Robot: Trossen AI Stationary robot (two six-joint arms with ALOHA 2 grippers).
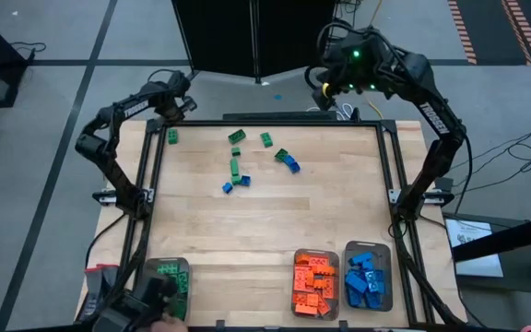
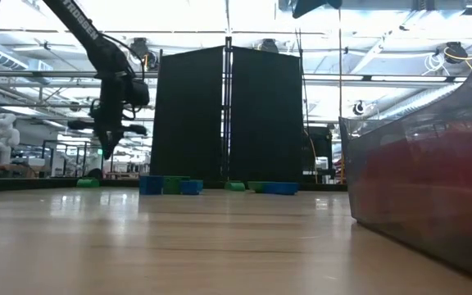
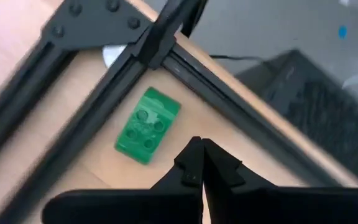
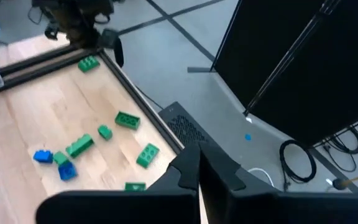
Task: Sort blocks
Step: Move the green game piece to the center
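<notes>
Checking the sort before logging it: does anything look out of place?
One green block sits alone in the table's far left corner, against the frame, apart from the loose cluster. Nothing looks spilled or damaged.

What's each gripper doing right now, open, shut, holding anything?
Left gripper: shut, empty, above a green block.
Right gripper: shut, empty.

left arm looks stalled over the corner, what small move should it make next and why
Probably open the left gripper and lower it onto the green block: its fingers are shut and it hovers just off that block by the frame corner, with nothing held.
</notes>
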